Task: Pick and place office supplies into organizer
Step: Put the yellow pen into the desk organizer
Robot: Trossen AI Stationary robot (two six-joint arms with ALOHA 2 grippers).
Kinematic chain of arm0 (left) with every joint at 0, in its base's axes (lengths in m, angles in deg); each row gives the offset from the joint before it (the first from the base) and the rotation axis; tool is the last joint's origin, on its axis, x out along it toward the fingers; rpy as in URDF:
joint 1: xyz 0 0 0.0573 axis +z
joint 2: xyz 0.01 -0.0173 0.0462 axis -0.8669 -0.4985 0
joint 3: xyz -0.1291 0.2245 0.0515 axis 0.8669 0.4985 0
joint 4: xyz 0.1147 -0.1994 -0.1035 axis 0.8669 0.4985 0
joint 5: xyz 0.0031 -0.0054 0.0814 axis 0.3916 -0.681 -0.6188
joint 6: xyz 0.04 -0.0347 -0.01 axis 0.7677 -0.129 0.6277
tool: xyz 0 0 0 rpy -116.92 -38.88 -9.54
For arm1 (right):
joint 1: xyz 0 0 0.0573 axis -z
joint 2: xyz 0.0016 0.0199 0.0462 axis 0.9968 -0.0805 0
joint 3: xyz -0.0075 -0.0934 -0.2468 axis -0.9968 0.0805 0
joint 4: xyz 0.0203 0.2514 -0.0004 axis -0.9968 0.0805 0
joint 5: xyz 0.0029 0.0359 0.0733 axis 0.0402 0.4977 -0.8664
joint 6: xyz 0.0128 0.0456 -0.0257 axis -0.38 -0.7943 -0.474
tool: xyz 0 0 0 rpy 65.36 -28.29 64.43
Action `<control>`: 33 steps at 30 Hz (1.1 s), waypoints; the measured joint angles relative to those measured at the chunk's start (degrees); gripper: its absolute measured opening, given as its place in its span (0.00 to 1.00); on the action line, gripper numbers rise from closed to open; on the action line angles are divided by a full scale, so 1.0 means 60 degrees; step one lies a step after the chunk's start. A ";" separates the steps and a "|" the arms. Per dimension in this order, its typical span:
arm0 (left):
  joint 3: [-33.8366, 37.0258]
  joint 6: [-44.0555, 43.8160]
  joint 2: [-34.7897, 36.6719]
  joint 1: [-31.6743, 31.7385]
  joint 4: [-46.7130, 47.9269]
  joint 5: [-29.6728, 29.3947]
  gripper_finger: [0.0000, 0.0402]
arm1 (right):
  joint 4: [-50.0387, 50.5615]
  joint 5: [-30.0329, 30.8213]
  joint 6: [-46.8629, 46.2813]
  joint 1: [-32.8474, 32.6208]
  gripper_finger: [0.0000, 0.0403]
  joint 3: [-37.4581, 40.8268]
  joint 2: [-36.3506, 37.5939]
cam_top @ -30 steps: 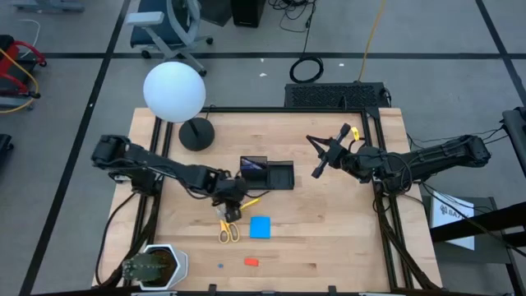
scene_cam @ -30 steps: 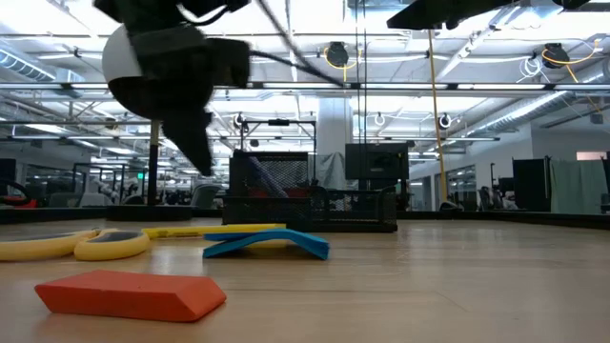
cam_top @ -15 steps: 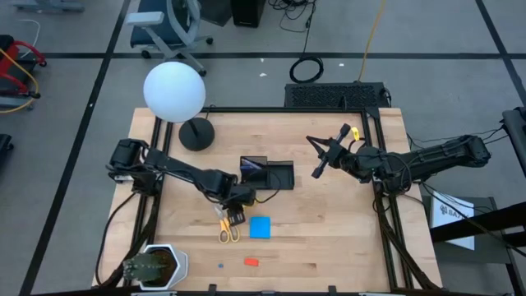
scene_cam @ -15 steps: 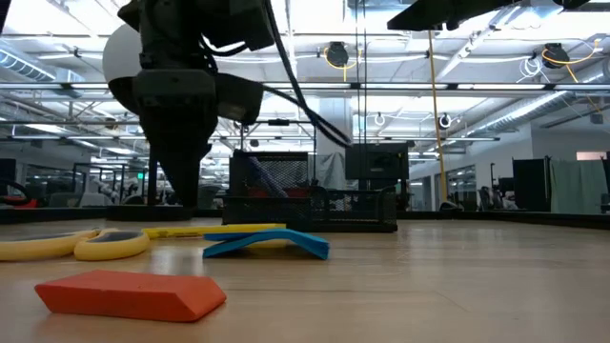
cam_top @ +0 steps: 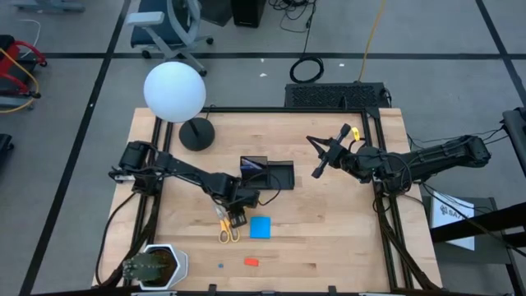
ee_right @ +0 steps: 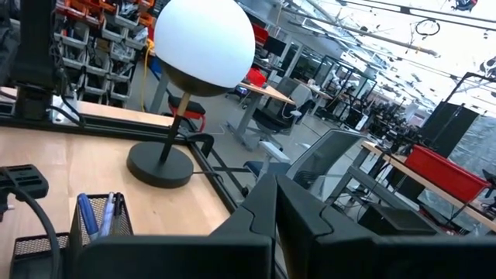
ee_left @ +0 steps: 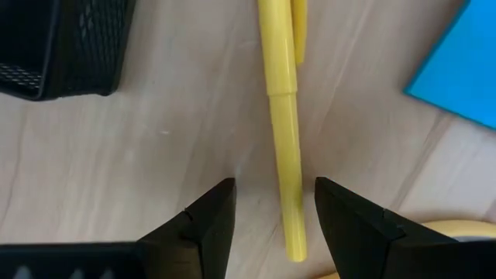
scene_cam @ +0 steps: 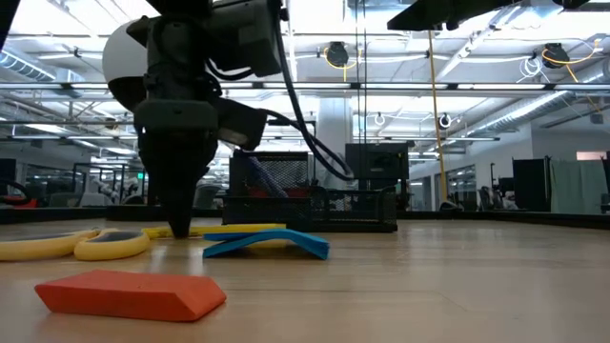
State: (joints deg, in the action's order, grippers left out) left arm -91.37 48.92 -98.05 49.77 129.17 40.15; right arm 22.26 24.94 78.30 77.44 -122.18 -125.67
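Yellow marker (ee_left: 282, 124) lies flat on the table (cam_top: 329, 238), just beside the black mesh organizer (cam_top: 268, 173) and near the blue note pad (cam_top: 260, 228), with the yellow-handled scissors (cam_top: 228, 233) close by. Red eraser (cam_top: 251, 261) sits apart, toward the table's near edge.

Left gripper (ee_left: 267, 213) is low over the marker's end, fingers parted and straddling the barrel, one on each side. Nothing held yet. In the low view the fingertips look to be at, or almost at, the table surface.

Right gripper (cam_top: 320, 162) hangs above the table beyond the organizer, closed and empty, waiting.

Step in hand, as judged: grasp the marker. To do it well:
- The barrel sits nearer one finger than the other; centre it before closing, or it may roll.
- The grip falls near the marker's end, so it could tilt on lift. A hold farther along the barrel would carry it more level.
- Keep the fingertips clear of the scissors' handle.
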 joint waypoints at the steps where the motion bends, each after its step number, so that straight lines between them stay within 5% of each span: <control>1: -0.0003 -0.0027 -0.0052 0.0033 0.0019 0.0074 0.46 | 0.0000 -0.0004 0.0004 0.0000 0.00 0.0000 0.0000; 9: -0.0140 0.0032 -0.0113 0.0245 0.0146 0.0744 0.46 | 0.0000 -0.0004 0.0007 0.0000 0.00 0.0000 0.0000; 16: -0.0197 -0.0329 -0.0129 0.0193 0.0149 0.0341 0.44 | 0.0004 -0.0004 0.0012 0.0000 0.00 0.0000 0.0000; 33: -0.0191 -0.0014 -0.0133 -0.0043 0.0128 -0.0358 0.04 | 0.0004 -0.0004 0.0029 0.0000 0.00 0.0000 0.0000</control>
State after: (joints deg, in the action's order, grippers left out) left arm -92.52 48.83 -98.85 49.51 129.94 38.00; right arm 22.29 24.92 78.48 77.44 -122.18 -125.67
